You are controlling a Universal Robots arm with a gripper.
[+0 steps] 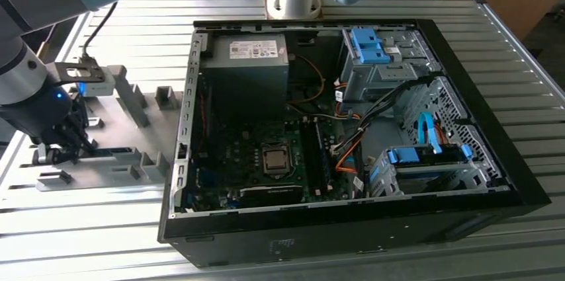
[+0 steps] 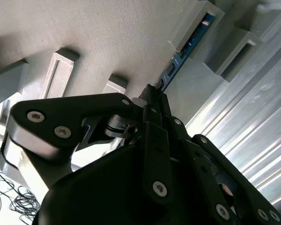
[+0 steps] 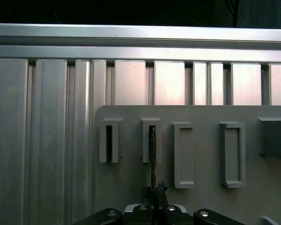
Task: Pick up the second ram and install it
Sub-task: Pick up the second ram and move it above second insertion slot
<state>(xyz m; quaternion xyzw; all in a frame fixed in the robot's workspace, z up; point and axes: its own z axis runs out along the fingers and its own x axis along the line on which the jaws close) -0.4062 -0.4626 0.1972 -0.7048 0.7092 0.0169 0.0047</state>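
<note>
The second ram (image 2: 185, 47) is a thin blue board with black chips. One end stands in the slot of a grey holder block (image 2: 196, 23) on the fixture plate. In the first wrist view the second ram (image 3: 152, 154) is seen edge-on, running from a holder slot down to my fingertips. My gripper (image 2: 152, 93) is shut on the stick's near end, its dark fingers pressed against both faces. The same grip shows in the first wrist view, where my gripper (image 3: 153, 190) pinches the thin edge. In the exterior view my gripper (image 1: 57, 152) hangs low over the grey fixture plate (image 1: 115, 162), on the exterior view's left of the computer case.
The open computer case (image 1: 353, 129) lies in the middle of the slatted aluminium table (image 1: 88, 241), with its motherboard (image 1: 264, 162), a dark stick (image 1: 315, 155) seated beside the processor, and loose cables. Several grey holder blocks (image 3: 183, 154) stand on the plate.
</note>
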